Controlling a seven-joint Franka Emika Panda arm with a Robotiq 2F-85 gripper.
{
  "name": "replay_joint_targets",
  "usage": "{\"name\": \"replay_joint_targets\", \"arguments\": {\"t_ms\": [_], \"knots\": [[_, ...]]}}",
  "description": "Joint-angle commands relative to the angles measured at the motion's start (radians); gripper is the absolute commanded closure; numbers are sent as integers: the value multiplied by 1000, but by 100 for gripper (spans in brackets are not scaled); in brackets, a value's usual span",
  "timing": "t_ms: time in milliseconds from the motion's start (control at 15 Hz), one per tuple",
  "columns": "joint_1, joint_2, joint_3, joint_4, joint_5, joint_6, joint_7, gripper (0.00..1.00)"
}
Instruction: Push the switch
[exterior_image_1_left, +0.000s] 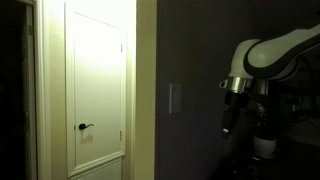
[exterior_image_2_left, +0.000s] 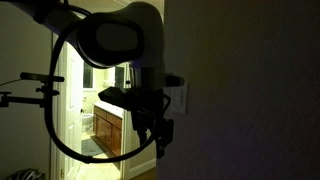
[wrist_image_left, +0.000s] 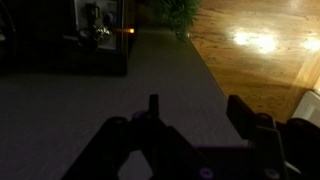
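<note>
Switch (exterior_image_1_left: 175, 97) sits on the dark wall (exterior_image_1_left: 195, 50), just beside the frame of the door (exterior_image_1_left: 95, 70) and higher than the handle (exterior_image_1_left: 85, 127). Gripper (exterior_image_1_left: 228, 120) hangs near the switch at about its height, apart from it and not touching.

Hazards:
- Low light leaves little contrast on the switch. An approach may land on bare wall or on the plate edge instead of the rocker.
- A glancing push may slide off without toggling.
- Excess forward travel may drive the fingers hard into the wall.

Limits of view:
- The fingers stand apart. The second exterior view shows the gripper mostly as silhouette.
- In an exterior view the gripper partly covers the switch (exterior_image_2_left: 181, 97).
- The wrist view shows floor (wrist_image_left: 250, 45), not the switch.
- Rocker position is too small to read.
- The arm (exterior_image_1_left: 285, 50) is cut off at the frame edge.
</note>
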Motion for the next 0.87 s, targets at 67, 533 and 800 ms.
{"name": "replay_joint_targets", "arguments": {"t_ms": [67,533,800], "knots": [[-12,-52,21,20,-98,-153,58,0],[-3,-38,16,35,-76,-166,23,0],[-3,-38,17,35,-77,-167,23,0]]}}
